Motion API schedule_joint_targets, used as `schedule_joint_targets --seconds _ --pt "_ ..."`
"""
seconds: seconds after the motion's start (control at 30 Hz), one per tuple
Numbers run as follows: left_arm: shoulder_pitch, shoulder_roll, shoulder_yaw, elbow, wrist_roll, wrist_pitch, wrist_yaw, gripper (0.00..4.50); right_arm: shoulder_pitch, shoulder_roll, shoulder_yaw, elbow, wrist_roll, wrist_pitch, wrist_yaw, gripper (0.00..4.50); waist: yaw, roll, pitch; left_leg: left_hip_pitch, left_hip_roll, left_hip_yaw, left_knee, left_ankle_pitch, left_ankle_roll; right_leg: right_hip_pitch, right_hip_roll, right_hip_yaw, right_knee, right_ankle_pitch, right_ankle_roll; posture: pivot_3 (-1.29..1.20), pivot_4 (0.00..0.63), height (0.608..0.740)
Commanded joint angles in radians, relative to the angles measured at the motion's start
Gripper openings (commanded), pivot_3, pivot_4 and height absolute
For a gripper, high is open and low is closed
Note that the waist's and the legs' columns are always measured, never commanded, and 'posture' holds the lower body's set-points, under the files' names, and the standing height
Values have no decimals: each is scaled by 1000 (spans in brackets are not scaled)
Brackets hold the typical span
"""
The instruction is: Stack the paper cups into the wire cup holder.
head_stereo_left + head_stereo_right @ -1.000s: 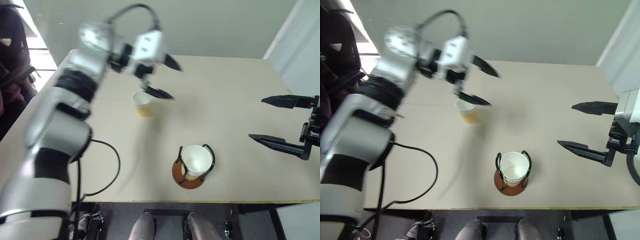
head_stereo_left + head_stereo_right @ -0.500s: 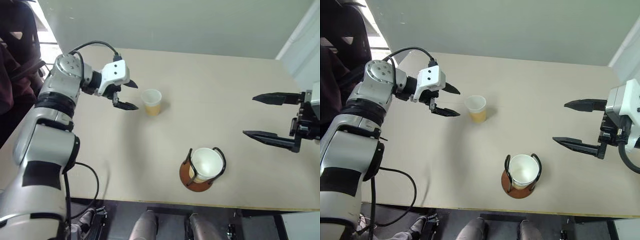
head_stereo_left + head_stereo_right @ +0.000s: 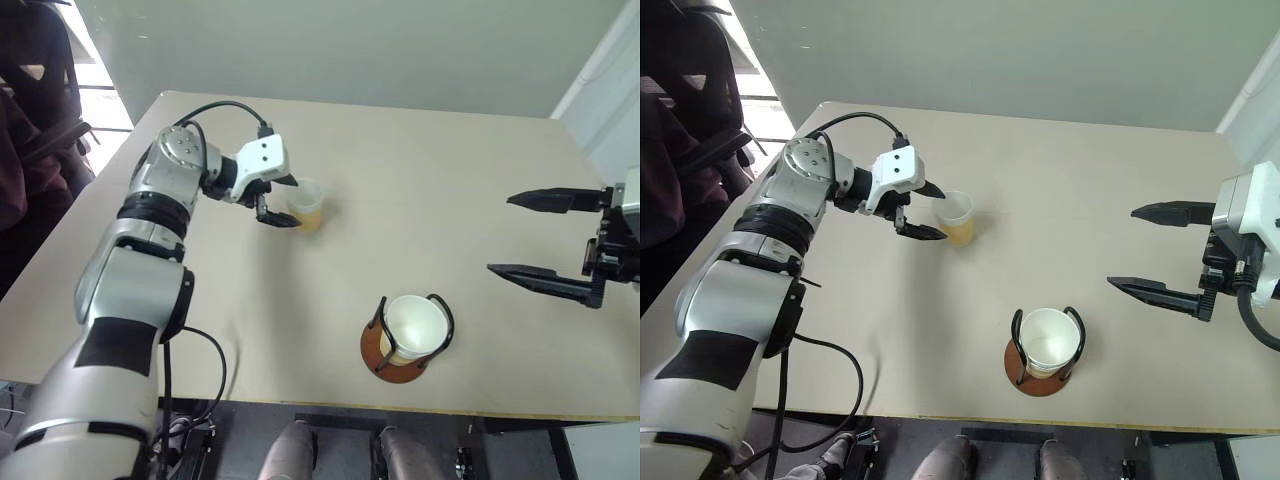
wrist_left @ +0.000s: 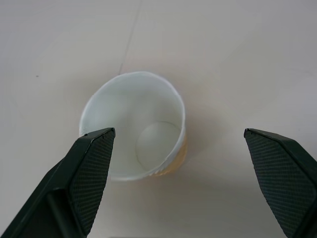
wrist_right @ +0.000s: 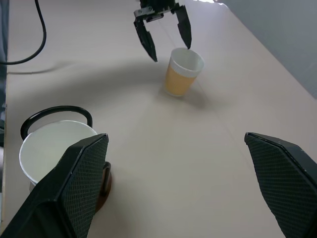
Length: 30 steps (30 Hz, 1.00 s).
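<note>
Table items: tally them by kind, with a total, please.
Paper cups: 2 visible, one loose just ahead of the open left tool's fingertips, one in the holder (any nested beneath cannot be told)
Wire cup holder: 1
Total: 3

Lone paper cup [image 3: 307, 203] upright on tabletop [image 3: 440, 180], left hand [image 3: 291, 200] spread wide right beside it. Bare tabletop between it and wire cup holder [image 3: 405, 336]. Holder mouth taken by cup. Right hand [image 3: 535, 236] open, well apart, over bare tabletop.
</note>
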Motion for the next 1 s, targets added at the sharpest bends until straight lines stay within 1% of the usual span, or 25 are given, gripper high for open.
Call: schedule_joint_targets --seconds 0.03,0.27,0.4,0.47,0.53,0.7,0.73,0.8,0.87,1.0 --pt "-17 -26 8 12 51 -11 68 4467 -1 -19 -46 -27 10 7 -7 4500 0 0 0 0 -1 1 0 0 0 0 1 -1 0 0 0 0 150 740" --pt "-12 -76 13 38 121 -12 160 4467 0 -19 -53 -37 17 22 -14 4500 -1 0 0 0 -1 2 2 0 1 0 0 1 0 1 2 0 150 740" --pt "-6 -88 14 42 143 -28 163 4467 2 -19 -63 -46 23 34 -18 4500 -1 0 0 0 -2 2 3 0 2 1 0 1 0 1 3 0 150 740" --pt "-8 -96 15 42 149 -31 156 4107 4 -19 -67 -48 24 38 -18 4500 -1 0 0 0 -2 2 4 0 2 1 0 2 0 1 3 0 150 740" --pt "-9 -101 19 43 152 -31 147 3561 3 -19 -68 -49 25 41 -18 4500 0 0 0 0 -3 3 4 0 2 1 1 1 0 1 4 0 150 740" --pt "-5 -100 19 43 168 -39 149 1715 -1 -18 -63 -47 23 41 -17 4500 -1 0 0 0 -2 3 5 0 3 1 0 1 0 2 4 0 150 740" --pt "-3 -97 16 42 172 -45 140 1403 -1 -17 -62 -47 23 40 -16 4500 -1 0 0 0 -3 4 5 0 3 1 0 1 0 2 4 0 150 740" --pt "3 -89 7 38 182 -64 117 622 -1 -16 -61 -46 23 39 -15 4500 -1 0 0 0 -3 3 5 0 3 1 1 1 0 2 5 0 150 740" --pt "3 -87 10 37 184 -69 107 57 -4 -17 -55 -43 22 36 -15 4500 -1 0 0 0 -2 3 5 0 3 1 0 2 0 2 5 0 150 740" --pt "0 -83 18 38 188 -72 100 57 -16 -19 -40 -33 19 27 -12 4500 -1 0 0 0 -3 3 6 0 3 1 1 1 0 2 5 0 150 740"
